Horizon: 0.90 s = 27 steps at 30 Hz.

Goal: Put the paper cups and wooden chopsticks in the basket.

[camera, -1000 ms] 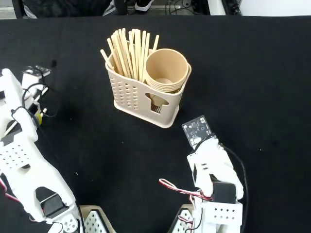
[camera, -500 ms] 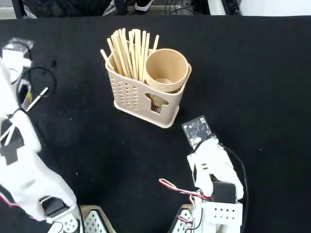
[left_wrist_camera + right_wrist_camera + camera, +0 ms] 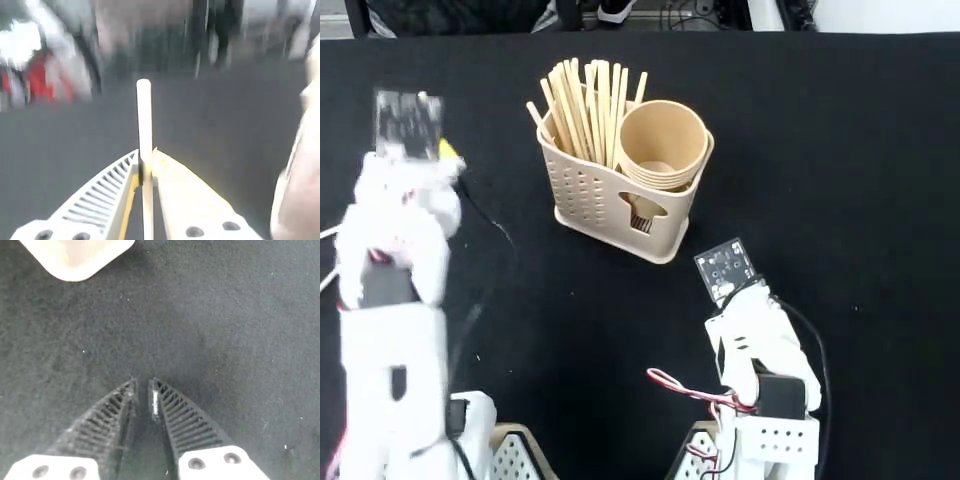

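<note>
The left arm has swung up and in from the table's left edge, where it sat low 1 second ago. The left gripper is pinching 1 wooden chopstick — the stick pokes straight out past the tips, above the black table. The basket has not moved, and the other chopsticks and paper cups stand in it. The right gripper stayed near the basket's corner — its jaws are almost pressed together over the cloth.
</note>
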Each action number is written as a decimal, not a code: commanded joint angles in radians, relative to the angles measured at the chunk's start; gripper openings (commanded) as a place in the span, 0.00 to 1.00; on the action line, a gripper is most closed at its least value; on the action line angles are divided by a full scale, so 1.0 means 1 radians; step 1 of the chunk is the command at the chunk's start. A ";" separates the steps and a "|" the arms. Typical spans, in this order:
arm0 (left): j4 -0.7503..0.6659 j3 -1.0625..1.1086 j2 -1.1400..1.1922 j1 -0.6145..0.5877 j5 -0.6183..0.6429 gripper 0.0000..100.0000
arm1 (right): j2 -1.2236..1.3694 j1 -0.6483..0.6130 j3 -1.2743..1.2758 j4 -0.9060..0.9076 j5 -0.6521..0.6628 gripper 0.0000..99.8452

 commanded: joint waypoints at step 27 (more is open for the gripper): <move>-0.253 -0.341 0.358 0.354 0.381 0.03 | -0.071 -0.009 -0.005 -0.015 0.003 0.05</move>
